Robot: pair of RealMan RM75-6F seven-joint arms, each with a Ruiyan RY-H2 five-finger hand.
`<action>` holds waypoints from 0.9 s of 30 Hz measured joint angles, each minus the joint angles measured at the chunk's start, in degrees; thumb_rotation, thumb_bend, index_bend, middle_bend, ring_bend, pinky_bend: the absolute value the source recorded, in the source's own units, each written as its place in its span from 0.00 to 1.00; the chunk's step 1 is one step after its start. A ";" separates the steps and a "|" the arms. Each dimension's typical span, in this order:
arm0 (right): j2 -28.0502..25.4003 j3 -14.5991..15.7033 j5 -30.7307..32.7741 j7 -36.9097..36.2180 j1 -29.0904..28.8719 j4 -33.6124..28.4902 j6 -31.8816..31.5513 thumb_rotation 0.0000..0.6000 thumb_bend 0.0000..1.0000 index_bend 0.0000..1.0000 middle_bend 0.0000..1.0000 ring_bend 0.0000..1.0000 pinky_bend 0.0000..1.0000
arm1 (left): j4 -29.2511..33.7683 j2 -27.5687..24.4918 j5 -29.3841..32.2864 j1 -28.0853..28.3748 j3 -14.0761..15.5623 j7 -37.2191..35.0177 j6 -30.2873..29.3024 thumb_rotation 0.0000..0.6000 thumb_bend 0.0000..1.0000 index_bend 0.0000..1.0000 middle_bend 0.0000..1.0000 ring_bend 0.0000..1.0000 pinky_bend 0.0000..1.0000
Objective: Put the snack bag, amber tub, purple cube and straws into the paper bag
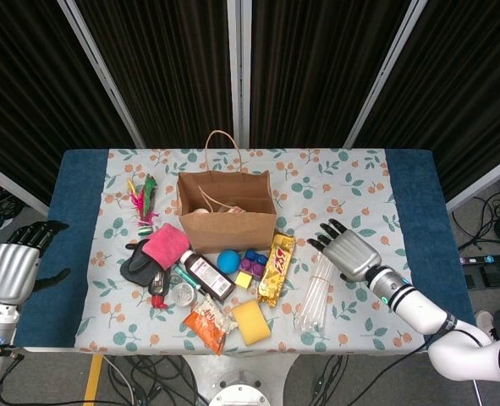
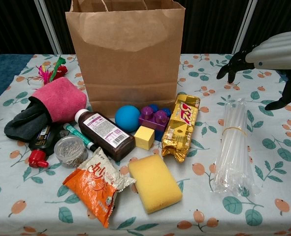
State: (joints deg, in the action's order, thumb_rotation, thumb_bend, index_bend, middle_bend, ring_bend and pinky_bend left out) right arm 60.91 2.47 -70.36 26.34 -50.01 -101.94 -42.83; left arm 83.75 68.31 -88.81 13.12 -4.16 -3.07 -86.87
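The brown paper bag [image 1: 226, 216] [image 2: 125, 49] stands open at mid-table, with something pale inside. The bundle of clear straws [image 1: 315, 292] [image 2: 233, 147] lies flat to the right of a gold snack pack [image 2: 181, 127]. My right hand [image 1: 347, 251] [image 2: 271, 51] hovers open just above and behind the straws, fingers spread, holding nothing. An orange snack bag [image 1: 206, 324] [image 2: 98, 184] lies near the front edge. The purple cube block [image 1: 251, 264] [image 2: 154, 118] sits before the bag, to the right of a dark amber bottle [image 2: 106, 134]. My left hand [image 1: 13, 266] is open, off the table's left side.
A yellow sponge [image 2: 155, 183], blue ball [image 2: 127, 118], small yellow cube [image 2: 145, 137], clear tub of small metal pieces [image 2: 70, 150], pink cloth [image 2: 60, 98] on a dark one, and feather toys [image 1: 145, 199] crowd the left and middle.
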 measured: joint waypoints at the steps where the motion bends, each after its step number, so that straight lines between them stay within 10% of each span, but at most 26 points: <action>1: 0.45 0.29 -1.81 0.44 0.09 0.51 -0.18 1.00 0.10 0.17 0.22 0.01 0.02 | -0.01 0.00 0.07 -0.04 -0.05 0.05 0.00 1.00 0.15 0.30 0.35 0.26 0.30; 12: 2.85 6.33 -24.76 -1.68 2.79 7.80 -6.29 1.00 0.07 0.17 0.22 0.03 0.08 | -0.83 1.37 -0.31 0.17 -0.29 2.45 0.13 1.00 0.15 0.30 0.35 0.26 0.30; 27: 15.60 8.85 -32.89 -18.18 5.67 27.50 -10.74 1.00 0.07 0.20 0.24 0.04 0.09 | -2.81 2.02 -1.13 0.15 -0.84 4.55 -1.16 1.00 0.15 0.30 0.35 0.26 0.30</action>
State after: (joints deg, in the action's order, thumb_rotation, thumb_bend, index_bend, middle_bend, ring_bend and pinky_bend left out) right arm 76.51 11.32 -103.25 8.16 -44.34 -74.44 -53.57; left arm 80.94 70.33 -89.95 13.27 -5.00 1.49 -88.03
